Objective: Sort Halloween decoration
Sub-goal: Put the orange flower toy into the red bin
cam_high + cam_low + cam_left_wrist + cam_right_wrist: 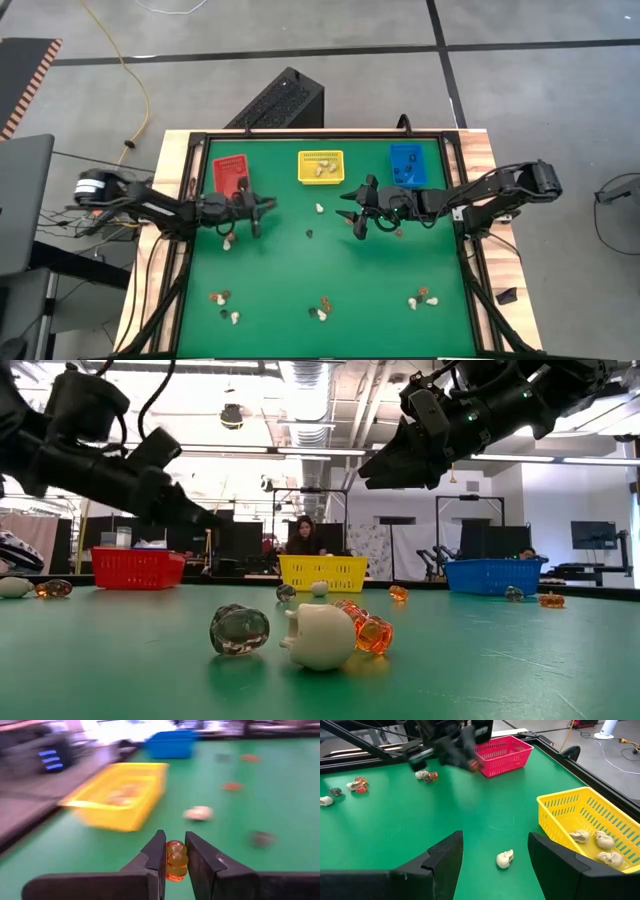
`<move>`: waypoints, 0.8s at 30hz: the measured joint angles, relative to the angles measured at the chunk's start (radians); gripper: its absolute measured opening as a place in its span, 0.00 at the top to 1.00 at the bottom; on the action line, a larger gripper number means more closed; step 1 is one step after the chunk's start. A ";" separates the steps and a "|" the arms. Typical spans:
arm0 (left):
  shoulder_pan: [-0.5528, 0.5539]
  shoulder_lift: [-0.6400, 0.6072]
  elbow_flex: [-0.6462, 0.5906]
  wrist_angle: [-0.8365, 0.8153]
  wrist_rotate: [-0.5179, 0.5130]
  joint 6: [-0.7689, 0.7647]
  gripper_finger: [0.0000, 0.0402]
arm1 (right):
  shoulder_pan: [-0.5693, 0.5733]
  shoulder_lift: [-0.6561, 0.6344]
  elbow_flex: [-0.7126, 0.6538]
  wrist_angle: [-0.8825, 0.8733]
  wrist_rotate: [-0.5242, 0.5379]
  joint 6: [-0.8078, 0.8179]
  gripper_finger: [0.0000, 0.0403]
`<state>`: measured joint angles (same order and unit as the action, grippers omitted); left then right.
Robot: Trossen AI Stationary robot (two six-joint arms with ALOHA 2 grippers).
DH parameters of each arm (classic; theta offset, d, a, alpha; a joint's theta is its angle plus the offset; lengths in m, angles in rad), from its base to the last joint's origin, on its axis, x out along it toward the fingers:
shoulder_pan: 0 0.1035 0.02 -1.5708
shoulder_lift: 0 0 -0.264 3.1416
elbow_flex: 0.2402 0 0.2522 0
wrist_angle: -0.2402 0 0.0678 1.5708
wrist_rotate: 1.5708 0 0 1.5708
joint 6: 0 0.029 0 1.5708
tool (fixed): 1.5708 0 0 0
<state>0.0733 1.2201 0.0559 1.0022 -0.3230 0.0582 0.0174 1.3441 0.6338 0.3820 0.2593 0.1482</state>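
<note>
- On the green table [320,270], most trinkets are too small in the high view to tell shape; the red bin's [232,172] contents read only as dark specks, and the blue bin's [407,165] contents are dark and unclear.
- Left wrist view is blurred: yellow bin [120,795] and the loose pieces beyond it are smeared, shapes unreadable.
- Low view cuts both arms off at the top; only the right gripper's fingertips are clear there.
- Counts: three bins in a row at the far edge, red, yellow, blue. Three cream skulls [597,842] visible in the yellow bin from the right wrist view. One loose cream skull [504,858] on the table near the yellow bin.
- Three small clusters of trinkets along the near edge in the high view, plus a few strays mid-table; exact number cannot tell.
- Nearest the low camera: one clear-dark piece, one cream piece, one orange piece, close together.
- Left gripper [174,857] reaches in from the left, just in front of the red bin, fingers pinching an orange trinket [175,861] between the tips.
- Right gripper [357,215] reaches in from the right, between the yellow and blue bins, raised off the table, fingers spread wide, nothing between them.
</note>
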 joint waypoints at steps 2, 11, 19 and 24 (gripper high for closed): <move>0.000 -0.088 0.000 -0.094 -0.104 -0.013 0.88 | 0.001 0.000 0.000 0.000 0.000 0.000 0.37; 0.000 -0.414 0.000 -0.466 -0.495 -0.088 0.89 | 0.004 0.000 0.000 -0.006 -0.001 0.020 0.37; 0.027 -0.516 0.000 -0.739 -0.702 -0.263 0.89 | 0.016 0.000 0.000 -0.004 -0.001 0.031 0.37; 0.077 -0.513 0.000 -0.792 -0.640 -0.335 0.87 | 0.016 0.000 0.000 0.003 -0.001 0.035 0.37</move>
<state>0.1503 0.7067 0.0559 0.2099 -0.9626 -0.2772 0.0332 1.3441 0.6342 0.3849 0.2584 0.1837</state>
